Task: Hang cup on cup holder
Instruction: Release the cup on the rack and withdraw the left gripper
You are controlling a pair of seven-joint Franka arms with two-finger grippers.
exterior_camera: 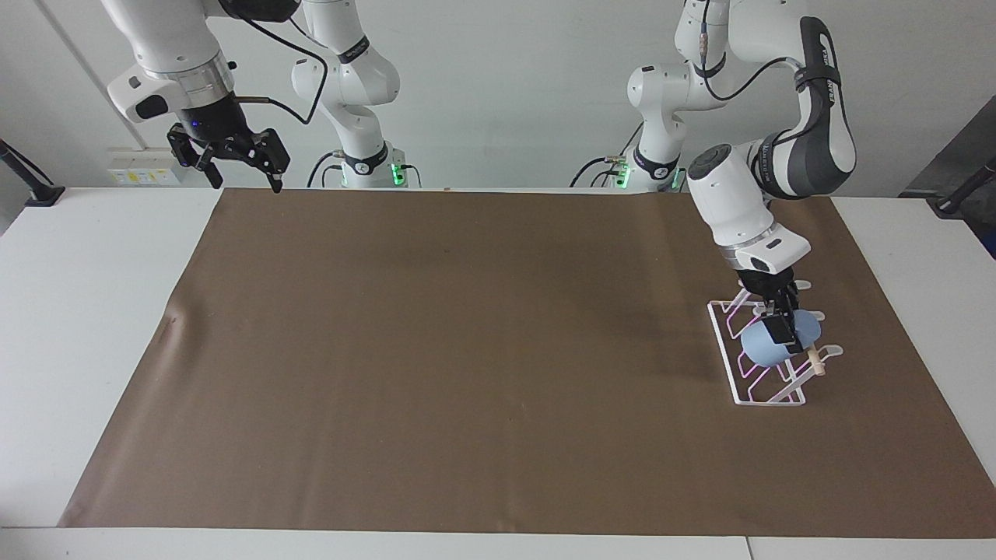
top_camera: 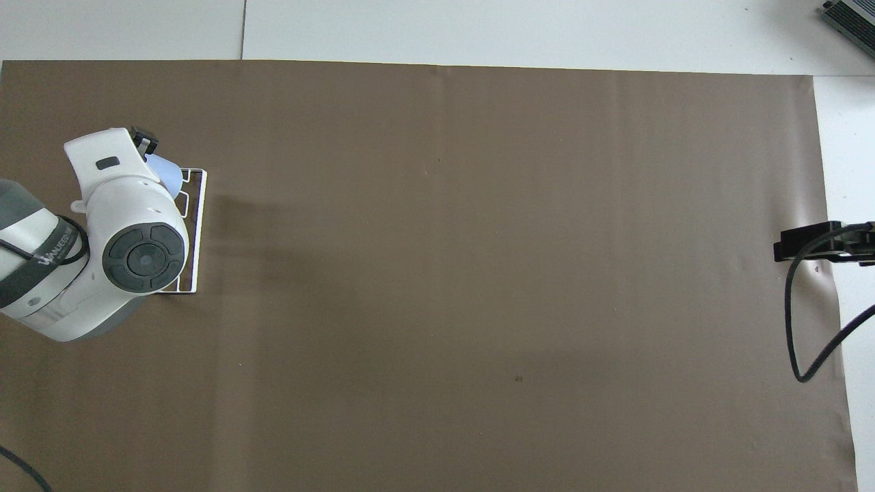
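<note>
Down at the left arm's end of the brown mat (exterior_camera: 467, 350), the left gripper (exterior_camera: 780, 327) clamps the light-blue cup (exterior_camera: 762, 346), tipped on its side over the slanted prongs of the white wire cup holder (exterior_camera: 735, 377). Meanwhile the right gripper (exterior_camera: 233, 159) hangs with fingers spread and empty, waiting above the mat's far side edge.

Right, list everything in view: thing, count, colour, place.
cup: one, light blue, lying tilted on the rack's prongs, held by the left gripper.
rack: one, white wire with a pale wooden dowel, on the mat at the left arm's end of the table.
mat: one, brown, covering most of the table.
table: one, white.
left gripper: shut on the cup, over the rack.
right gripper: open, waiting over the mat's edge at the right arm's end.
</note>
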